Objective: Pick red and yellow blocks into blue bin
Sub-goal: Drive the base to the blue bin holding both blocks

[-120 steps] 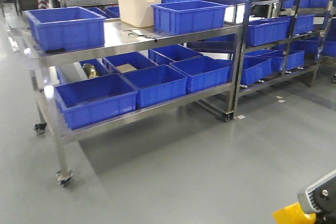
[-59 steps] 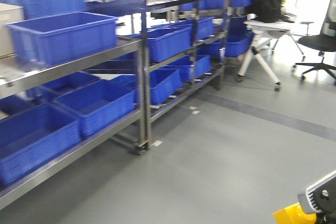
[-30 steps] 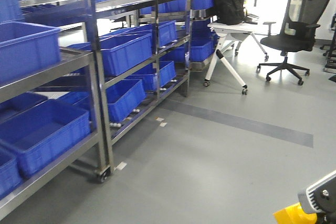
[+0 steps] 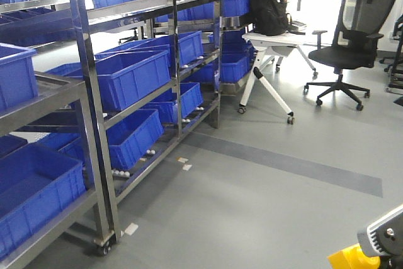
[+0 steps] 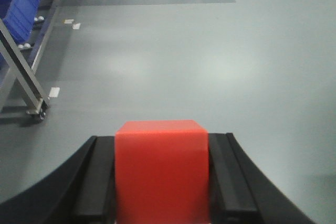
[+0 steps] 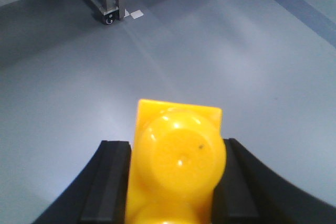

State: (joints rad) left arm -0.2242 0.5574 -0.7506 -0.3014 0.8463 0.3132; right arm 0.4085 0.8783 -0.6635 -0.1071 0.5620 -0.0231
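Red cube (image 5: 160, 169): pinched between left jaws, above bare floor. Yellow studded brick (image 6: 176, 166): pinched between right jaws, stud toward camera. Blue bin: not identifiable among blue crates (image 4: 135, 77) on steel racks (image 4: 96, 137), ahead-left; probably nearer left arm.

Steel racks (image 4: 88, 92) on castors fill the left of the frame, their shelves loaded with blue crates (image 4: 132, 77). A darker stripe (image 4: 283, 164) crosses the grey floor (image 4: 239, 218) diagonally. At upper centre a white folding table (image 4: 271, 36) carries a black backpack (image 4: 267, 4). A black office chair (image 4: 360, 11) stands near it at upper right. A yellow block (image 4: 349, 259) pokes in at the lower right corner.
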